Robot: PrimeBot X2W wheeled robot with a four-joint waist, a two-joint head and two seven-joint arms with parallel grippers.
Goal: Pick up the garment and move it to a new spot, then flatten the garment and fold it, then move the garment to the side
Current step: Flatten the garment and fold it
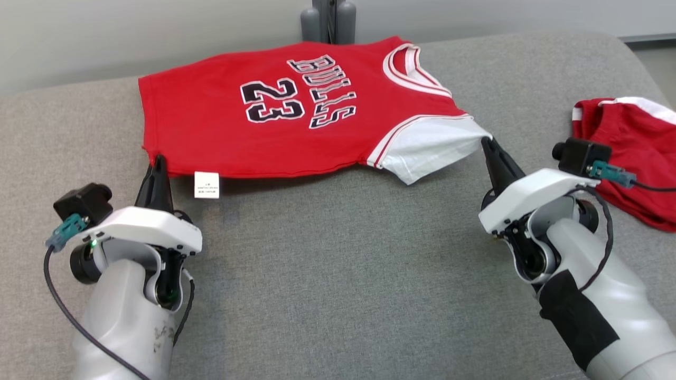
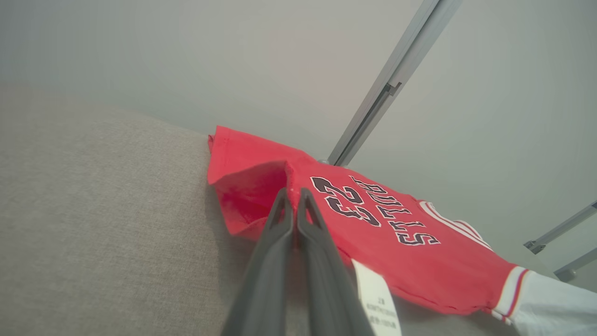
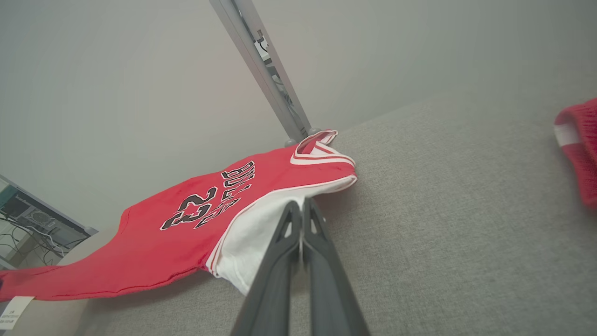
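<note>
garment point(image 1: 296, 121): red jersey, print side up, spread across the far middle of the grey cushion point(image 1: 338, 274). Collar end points to the cushion's right side, hem end to its left.
near edge: lifted off the cushion with a shadow under it. The far edge rests on the cushion by its back rim.
left gripper point(image 1: 158, 164): fingers pressed together, pinching the hem corner on the cushion's left half. Our left wrist view shows red cloth bunched at the tips.
right gripper point(image 1: 487, 141): fingers pressed together on the tip of the white sleeve point(image 1: 428, 150), over the cushion's right half.
label point(image 1: 206, 184): hangs from the near edge, just beside the left pinch.
shorts point(image 1: 628, 142): crumpled at the cushion's right edge, well apart from the garment and not our target.
done: we judge pickup is done and flattening is under way. The body looks smooth and is drawn between our two pinches. Whether this is the new spot, we cannot tell.
left to do: lay the near edge down, square up the sleeve, fold, then shift the folded garment to the cushion's side.
risk: our pinches are small, so a corner could slip if we pull harder.
</note>
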